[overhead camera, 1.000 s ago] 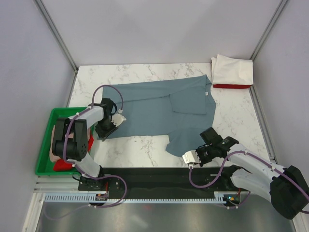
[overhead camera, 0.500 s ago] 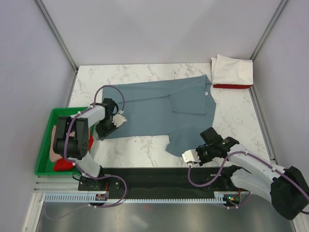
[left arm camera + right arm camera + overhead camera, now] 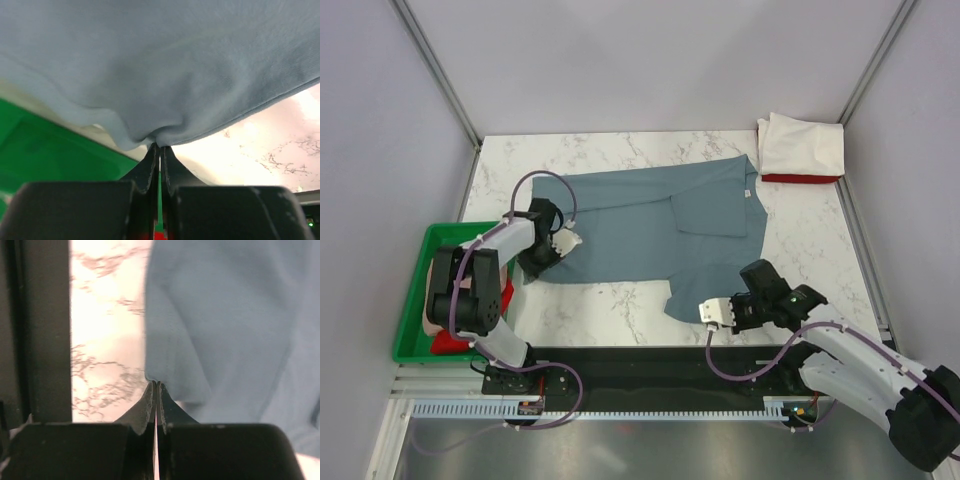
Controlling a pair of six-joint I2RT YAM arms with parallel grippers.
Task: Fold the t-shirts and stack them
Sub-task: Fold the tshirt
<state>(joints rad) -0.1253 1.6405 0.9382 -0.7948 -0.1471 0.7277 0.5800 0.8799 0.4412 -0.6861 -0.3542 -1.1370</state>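
Blue-grey t-shirt (image 3: 165, 75), left pincer (image 3: 160, 148) nipping its edge, unclear from above

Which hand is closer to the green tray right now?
Left. The left hand pinches the edge of the blue-grey t-shirt just right of the green tray; the right hand pinches the shirt's near edge, much farther to the right.

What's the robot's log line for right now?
left hand: shut on grey shirt edge | right hand: shut on its near edge | white shirt: folded, on red shirt
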